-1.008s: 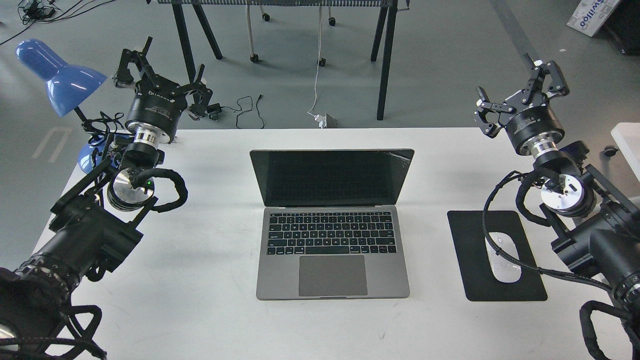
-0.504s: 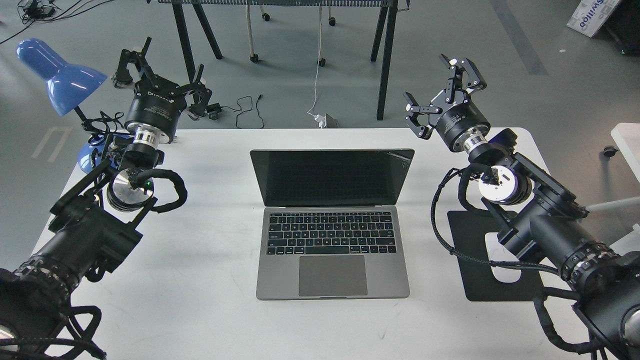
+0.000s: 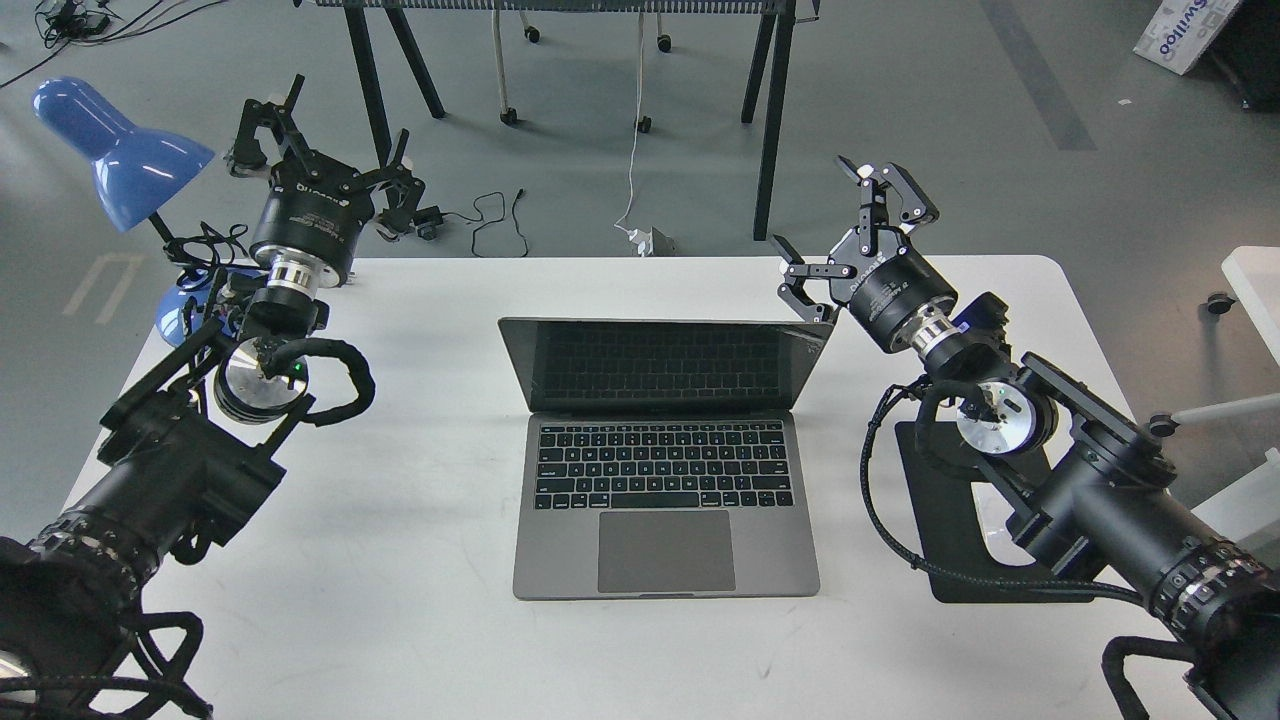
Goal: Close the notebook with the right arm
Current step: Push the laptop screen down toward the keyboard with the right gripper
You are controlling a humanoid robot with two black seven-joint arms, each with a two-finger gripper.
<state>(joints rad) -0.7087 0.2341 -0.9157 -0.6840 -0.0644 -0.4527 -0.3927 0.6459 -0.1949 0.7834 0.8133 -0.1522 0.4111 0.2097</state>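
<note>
A grey laptop (image 3: 665, 480) lies in the middle of the white table (image 3: 420, 620), its keyboard towards me. Its dark screen lid (image 3: 665, 365) is tipped slightly forward but still leans back behind the keyboard. My right gripper (image 3: 830, 235) is open, its lower finger against the lid's top right corner from behind. My left gripper (image 3: 325, 135) is open and empty, held above the table's far left corner, well away from the laptop.
A black mouse pad (image 3: 950, 560) with a white mouse, mostly hidden by my right arm, lies right of the laptop. A blue desk lamp (image 3: 110, 145) stands at the far left. Table legs and cables are on the floor beyond the table.
My right gripper has moved left and down to the lid's top right corner. The laptop lid has tipped forward from its wide-open position. The left arm has not moved.
</note>
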